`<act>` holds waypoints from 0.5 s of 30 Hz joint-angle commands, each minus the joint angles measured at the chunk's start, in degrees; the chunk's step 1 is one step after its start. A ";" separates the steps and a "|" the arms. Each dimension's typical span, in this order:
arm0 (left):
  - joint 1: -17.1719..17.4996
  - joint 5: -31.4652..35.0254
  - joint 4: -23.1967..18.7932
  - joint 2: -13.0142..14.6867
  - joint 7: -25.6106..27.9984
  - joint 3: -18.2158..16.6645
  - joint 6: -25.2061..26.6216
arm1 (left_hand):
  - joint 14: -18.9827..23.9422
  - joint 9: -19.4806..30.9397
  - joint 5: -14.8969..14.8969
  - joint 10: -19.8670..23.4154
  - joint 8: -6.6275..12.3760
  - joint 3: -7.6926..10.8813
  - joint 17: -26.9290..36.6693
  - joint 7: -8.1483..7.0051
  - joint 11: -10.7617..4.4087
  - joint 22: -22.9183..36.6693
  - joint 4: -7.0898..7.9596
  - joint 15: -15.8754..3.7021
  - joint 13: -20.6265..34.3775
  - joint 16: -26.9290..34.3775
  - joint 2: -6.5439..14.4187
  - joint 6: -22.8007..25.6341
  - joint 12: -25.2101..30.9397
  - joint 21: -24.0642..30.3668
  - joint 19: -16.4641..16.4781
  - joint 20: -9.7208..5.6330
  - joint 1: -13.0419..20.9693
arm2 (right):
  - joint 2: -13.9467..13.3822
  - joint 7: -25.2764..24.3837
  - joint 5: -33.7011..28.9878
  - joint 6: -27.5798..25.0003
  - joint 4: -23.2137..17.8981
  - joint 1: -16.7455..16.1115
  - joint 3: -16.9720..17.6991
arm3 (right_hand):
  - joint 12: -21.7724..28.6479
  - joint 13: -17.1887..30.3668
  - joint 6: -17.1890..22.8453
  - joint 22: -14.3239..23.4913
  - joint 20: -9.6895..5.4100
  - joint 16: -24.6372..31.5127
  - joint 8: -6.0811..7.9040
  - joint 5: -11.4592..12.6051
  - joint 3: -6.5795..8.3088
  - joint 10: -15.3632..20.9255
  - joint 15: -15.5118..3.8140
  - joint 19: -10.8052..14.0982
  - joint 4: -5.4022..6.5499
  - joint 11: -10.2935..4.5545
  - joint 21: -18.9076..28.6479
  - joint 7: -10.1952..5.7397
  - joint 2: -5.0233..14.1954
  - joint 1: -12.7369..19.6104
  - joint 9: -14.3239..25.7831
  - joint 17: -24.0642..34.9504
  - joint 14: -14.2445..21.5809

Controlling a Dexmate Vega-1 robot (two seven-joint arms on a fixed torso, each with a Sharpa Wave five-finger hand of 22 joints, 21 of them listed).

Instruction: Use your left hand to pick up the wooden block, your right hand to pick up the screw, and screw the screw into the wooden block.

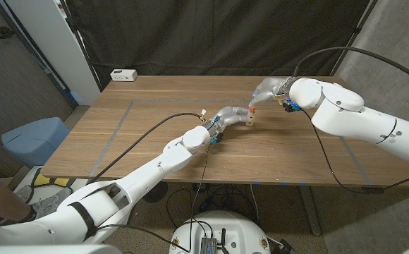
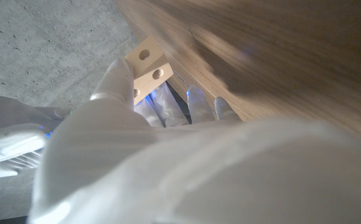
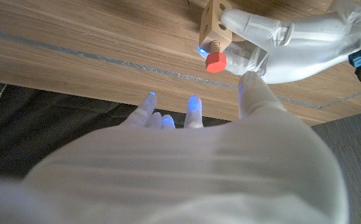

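A pale wooden block (image 1: 250,121) with round holes is held just above the table's middle by my left hand (image 1: 227,117), which grips it between thumb and fingers. The left wrist view shows the block (image 2: 148,65) at my fingertips. In the right wrist view a screw (image 3: 215,59) with a red head sticks out of the block (image 3: 211,22), its threaded shaft in a hole. My right hand (image 1: 268,91) hovers close to the block's far right side. Its fingers (image 3: 193,106) are spread and hold nothing, a short way off the screw head.
A white power strip (image 1: 123,74) lies at the table's back left corner. Grey tape lines (image 1: 120,120) mark a rectangle on the wooden table (image 1: 155,152). A black cable (image 1: 144,132) crosses the table beside my left arm. A blue bin (image 1: 34,139) stands on the floor left.
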 commanded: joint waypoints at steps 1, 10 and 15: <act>0.04 0.50 -0.31 -0.10 0.17 0.28 0.00 | 0.44 0.09 0.22 0.29 0.48 0.12 0.00 1.31 0.04 0.16 0.40 -3.26 2.64 -0.05 0.44 2.33 0.36 0.02 0.04 0.09 0.03 | 1.60 6.42 -7.17 -3.63 -0.43 7.66 -9.08 | 0.49 0.24 0.60 0.21 0.38 0.13 -0.02 0.26 0.54 0.02 0.73 0.47 -0.15 0.63 -0.01 0.06 0.05 0.73 0.20 0.03 0.04; 0.19 0.76 -0.86 -0.01 0.30 0.37 0.12 | 0.46 0.09 0.22 0.36 0.50 0.11 0.00 1.32 0.03 0.16 0.40 -3.25 2.66 -0.04 0.42 2.37 0.39 0.01 0.04 0.08 0.03 | 2.12 10.48 -10.61 -4.44 -0.15 9.29 -11.03 | 0.29 0.24 0.36 0.21 0.46 0.04 -0.23 0.24 0.83 -0.35 0.84 0.32 -0.16 0.72 -0.07 -0.01 0.12 1.07 0.30 0.04 -0.12; 0.19 0.93 -1.04 0.03 0.34 0.44 0.18 | 0.44 0.09 0.23 0.37 0.47 0.11 0.01 1.32 0.04 0.16 0.42 -3.25 2.66 -0.05 0.45 2.31 0.39 0.02 0.05 0.11 0.02 | 2.45 12.18 -12.26 -4.56 0.14 9.82 -11.78 | 0.17 0.24 0.12 0.20 0.50 -0.02 -0.38 0.20 0.94 -0.64 0.88 0.22 -0.15 0.75 -0.10 0.03 0.08 1.18 0.36 0.04 -0.25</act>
